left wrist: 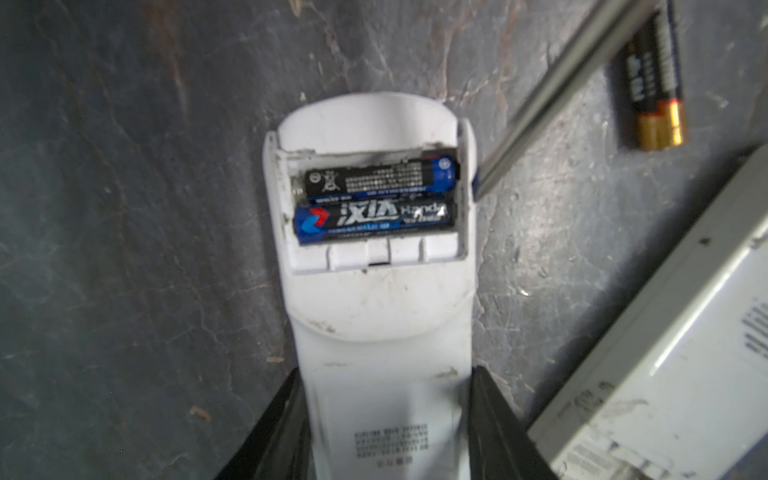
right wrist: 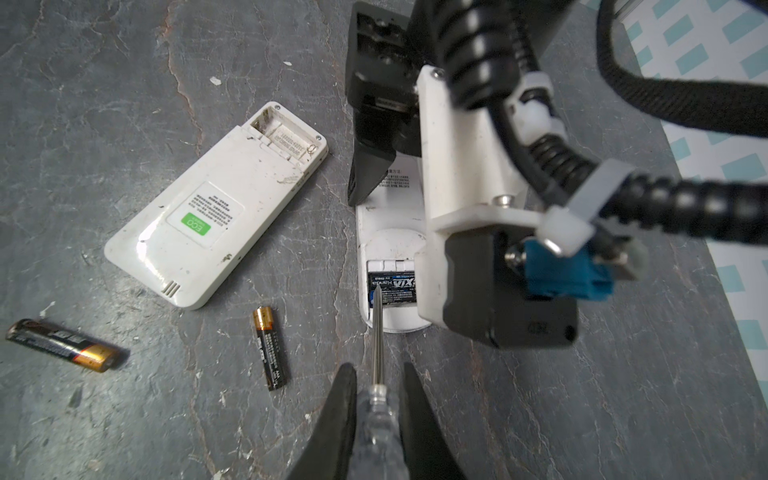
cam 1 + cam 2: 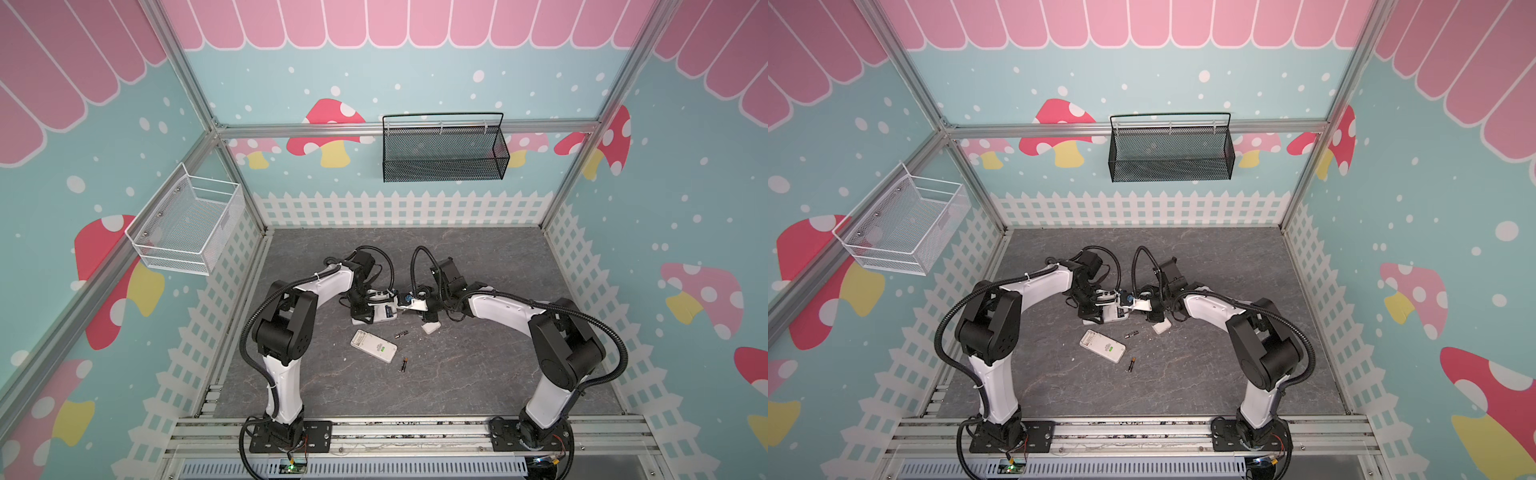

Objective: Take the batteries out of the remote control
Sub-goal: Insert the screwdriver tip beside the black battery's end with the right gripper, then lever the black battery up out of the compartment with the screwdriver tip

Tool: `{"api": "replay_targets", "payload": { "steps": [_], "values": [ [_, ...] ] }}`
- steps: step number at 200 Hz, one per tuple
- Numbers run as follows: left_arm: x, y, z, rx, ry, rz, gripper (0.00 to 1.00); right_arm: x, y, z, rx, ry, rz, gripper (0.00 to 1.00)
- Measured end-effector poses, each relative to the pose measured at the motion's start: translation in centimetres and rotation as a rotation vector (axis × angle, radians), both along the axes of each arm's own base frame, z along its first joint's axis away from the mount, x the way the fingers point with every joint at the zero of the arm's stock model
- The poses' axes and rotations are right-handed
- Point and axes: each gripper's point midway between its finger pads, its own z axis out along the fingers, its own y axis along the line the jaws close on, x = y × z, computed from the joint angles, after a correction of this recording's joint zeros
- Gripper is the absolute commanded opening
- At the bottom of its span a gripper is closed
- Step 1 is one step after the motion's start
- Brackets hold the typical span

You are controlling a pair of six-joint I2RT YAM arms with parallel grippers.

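One battery (image 1: 374, 222) in the narrow remote's (image 1: 382, 332) open compartment reads "iXIA" in white. The neighbouring battery (image 1: 374, 179) bears a crossed-out bin sign. The flat remote (image 2: 249, 174) carries a green sticker (image 2: 194, 225) marked "ECO"; remaining small print is illegible.

White wire basket (image 3: 189, 226) hangs left of me; black mesh basket (image 3: 444, 153) on the back wall; small white cover (image 3: 431, 328) lies on grey tabletop (image 3: 478, 374); my clear-handled screwdriver (image 2: 377, 332) slants above it.
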Motion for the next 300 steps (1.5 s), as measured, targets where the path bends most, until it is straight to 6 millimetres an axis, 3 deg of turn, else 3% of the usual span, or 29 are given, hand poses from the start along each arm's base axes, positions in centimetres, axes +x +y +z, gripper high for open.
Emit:
{"api": "replay_targets", "payload": {
  "steps": [87,155,205,300],
  "values": [
    [-0.1,-0.1,0.0,0.001,0.003,-0.003,0.26,-0.4,-0.3,-1.4,-0.047,0.046,0.018,0.00],
    [-0.2,-0.1,0.1,0.001,0.002,-0.007,0.26,-0.2,0.0,-0.8,-0.042,0.051,0.039,0.00],
    [-1.5,-0.1,0.0,0.007,0.039,-0.031,0.26,0.4,0.4,0.1,-0.011,0.056,0.047,0.00],
    [-2.1,0.0,0.0,0.004,0.054,-0.055,0.26,-1.1,0.0,-1.3,-0.038,0.170,0.084,0.00]
  ]
}}
